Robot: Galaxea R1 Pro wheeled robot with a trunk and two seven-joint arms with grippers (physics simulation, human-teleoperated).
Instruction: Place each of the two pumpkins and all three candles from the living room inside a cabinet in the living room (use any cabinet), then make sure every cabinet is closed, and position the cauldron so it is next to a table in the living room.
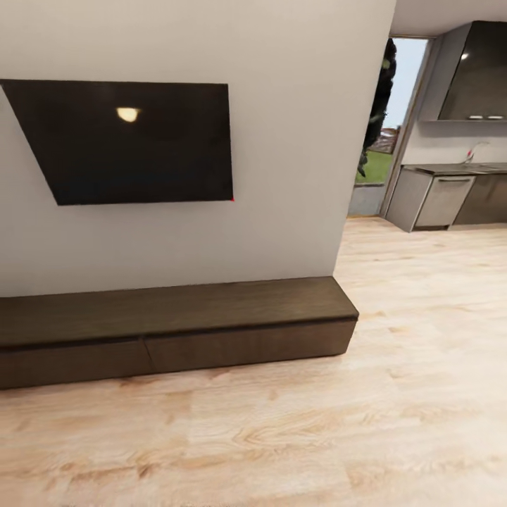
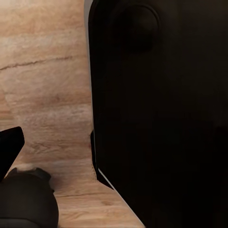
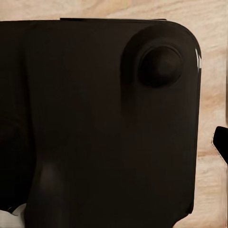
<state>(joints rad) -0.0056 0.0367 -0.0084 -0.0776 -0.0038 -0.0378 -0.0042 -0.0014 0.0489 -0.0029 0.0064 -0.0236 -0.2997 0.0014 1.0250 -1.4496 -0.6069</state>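
Observation:
The cabinet (image 1: pixel 176 313) is a long, low dark brown unit against the white wall, across the left and middle of the head view. Both flat fronts that show are shut, and its top is bare. The pumpkins, candles, cauldron and table are out of view. In the left wrist view a dark sliver (image 2: pixel 8 146) at the picture's edge may be a finger, and the right wrist view has a similar sliver (image 3: pixel 221 142). I cannot tell from these whether either gripper is open or shut.
A black wall-mounted TV (image 1: pixel 134 141) hangs above the cabinet. Light wood floor (image 1: pixel 317 436) runs in front and to the right, toward a kitchen with grey counters (image 1: pixel 451 193) and a doorway (image 1: pixel 384 141) onto greenery. My own black body (image 2: pixel 161 114) (image 3: pixel 95 123) blocks both wrist views.

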